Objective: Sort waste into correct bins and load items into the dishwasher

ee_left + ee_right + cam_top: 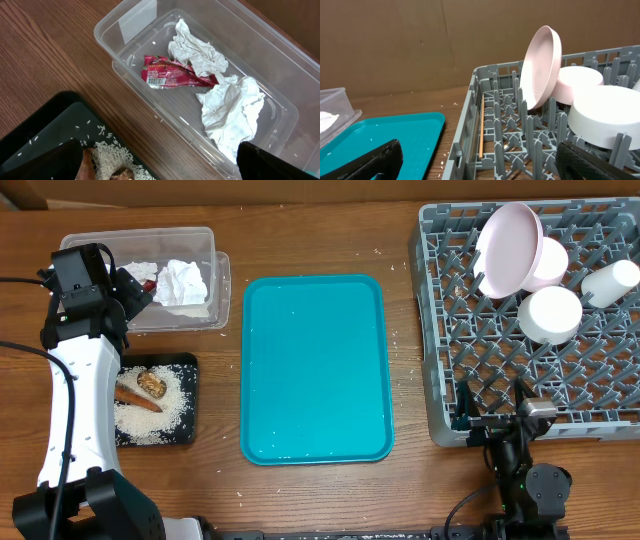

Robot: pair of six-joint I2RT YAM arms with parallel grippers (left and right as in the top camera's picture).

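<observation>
**Sorting looking all but done, both grippers hanging empty**

The left gripper (160, 162) is hovering above the clear rectangular plastic bin (280, 75) at the table's far left, its two dark fingers (45, 162) spread wide and gripping nothing; inside the bin, a red printed wrapper (172, 76) is lying between crumpled white paper tissues (230, 112); just beside the bin, nearer the robot, a black square tray (188, 362) is holding loose white rice (150, 420), an orange carrot-like scrap (135, 397) and a small brown lump (151, 383); the flat teal plastic serving tray (315, 370) in the middle is carrying nothing but a few specks; at the right, the grey plastic dishwasher rack (500, 380) is holding a pale pink plate (510, 248) tilted on edge next to a pink bowl (550, 265), plus two white cups (549, 315); the right gripper (480, 162) is waiting above the rack's near edge, equally wide open and empty.

Judging from this, the waste-dropping step is closing out, with nothing on the teal tray to pick up; the next move is probably calling for the left arm to lift clear of the bin without clipping its rim, and for both arms to pull back.
</observation>
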